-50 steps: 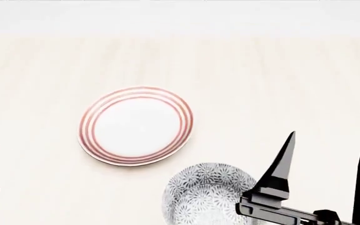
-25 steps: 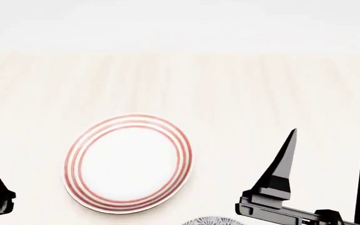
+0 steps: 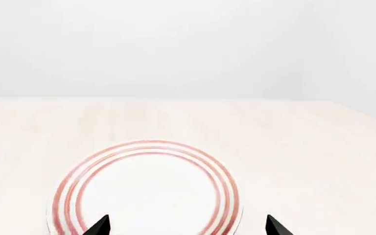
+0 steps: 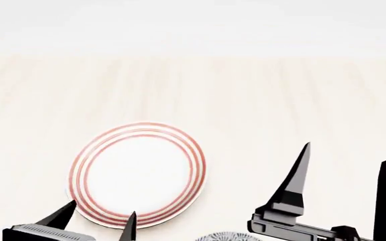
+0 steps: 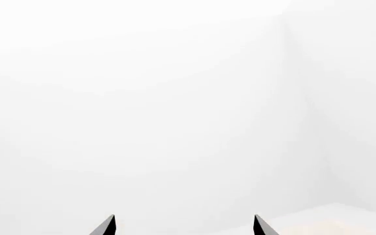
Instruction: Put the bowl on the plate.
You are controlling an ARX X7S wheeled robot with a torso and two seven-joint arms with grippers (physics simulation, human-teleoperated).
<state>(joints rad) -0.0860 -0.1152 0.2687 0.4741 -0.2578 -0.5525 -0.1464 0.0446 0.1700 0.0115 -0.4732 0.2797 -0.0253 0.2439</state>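
Since half a second ago my left gripper (image 4: 99, 220) has moved right from the picture's left edge, fingers apart, to the plate's (image 4: 138, 173) near rim. My right gripper (image 4: 344, 173) hangs open, empty. Nothing's grasped: the bowl (image 4: 228, 236) sits apart from the plate.

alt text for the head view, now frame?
A white plate with three red rings lies on a pale wooden table, nothing on it. The open left gripper pokes up over its near edge; the open right gripper stands to the right. Only a sliver of the patterned bowl shows at the bottom edge, between the grippers.
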